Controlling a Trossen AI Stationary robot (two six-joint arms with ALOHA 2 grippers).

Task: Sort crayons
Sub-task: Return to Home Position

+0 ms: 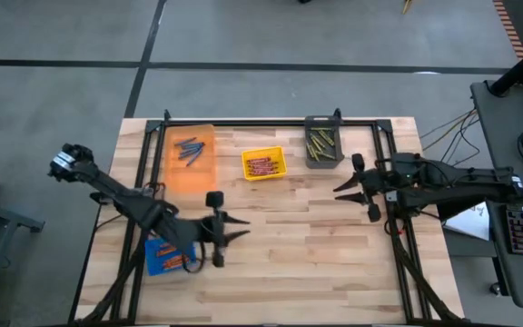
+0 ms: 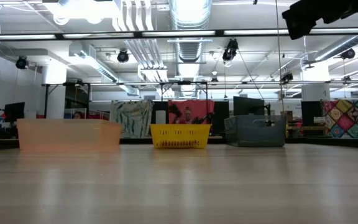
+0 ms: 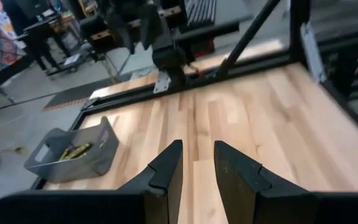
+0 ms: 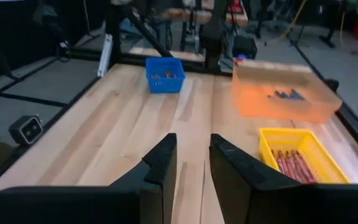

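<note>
The crayons all lie in bins. Blue-purple crayons [image 1: 189,148] lie in the orange bin [image 1: 192,173], and red ones [image 1: 261,166] in the yellow bin [image 1: 263,152]. Olive-yellow ones [image 1: 321,143] lie in the grey bin [image 1: 323,122], and orange ones [image 1: 171,259] in the blue bin [image 1: 156,246]. No loose crayon shows on the table. My left gripper [image 1: 241,230] is open and empty over the table's middle, right of the blue bin. My right gripper [image 1: 341,191] is open and empty, right of the yellow bin and nearer than the grey bin.
The orange, yellow and grey bins stand in a row along the far edge, and the blue bin stands near the left front. A black frame [image 1: 271,123] runs round the table. Bare wood [image 1: 298,263] lies between and in front of the grippers.
</note>
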